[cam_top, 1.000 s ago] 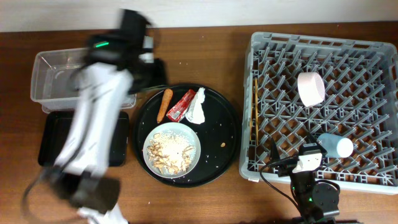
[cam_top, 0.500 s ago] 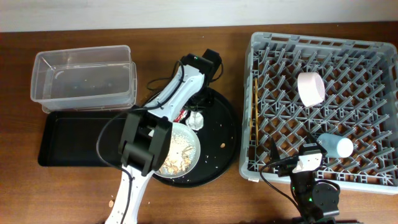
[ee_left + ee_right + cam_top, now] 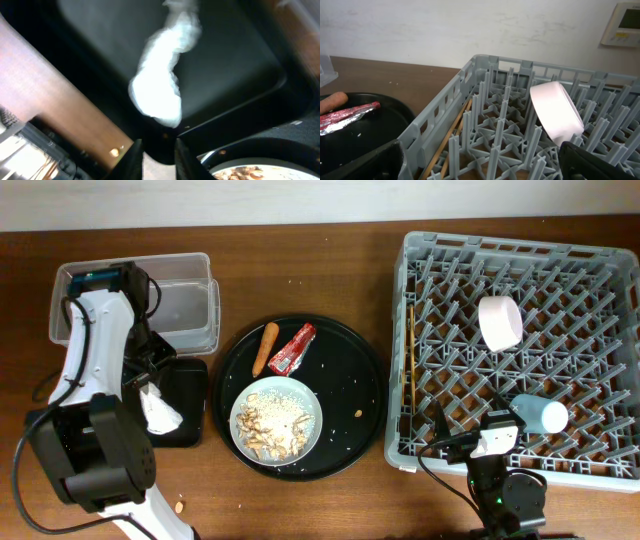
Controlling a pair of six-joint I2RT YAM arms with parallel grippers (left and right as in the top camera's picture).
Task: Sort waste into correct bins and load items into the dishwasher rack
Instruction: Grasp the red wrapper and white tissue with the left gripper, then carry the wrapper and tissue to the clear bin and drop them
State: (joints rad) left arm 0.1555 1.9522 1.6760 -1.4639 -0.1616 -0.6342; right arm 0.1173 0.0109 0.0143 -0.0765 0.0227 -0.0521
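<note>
tool (image 3: 156, 147) ajar, empty (tissue (image 3: 159, 87) just beyond)

There is 1 clear tub (image 3: 185, 305), 1 shallow black rectangular tray (image 3: 192, 400), 1 round black tray (image 3: 350, 380) and 1 dishwasher rack (image 3: 500, 245). The waste is 1 red wrapper (image 3: 291, 348), 1 carrot piece (image 3: 265, 348), 1 white tissue (image 3: 158, 408) and 1 heap of food scraps (image 3: 275, 420). The dishes are 1 pink bowl, 1 white bowl (image 3: 500, 322), 1 blue cup (image 3: 540, 414) and 1 pair of chopsticks (image 3: 409, 355).
</note>
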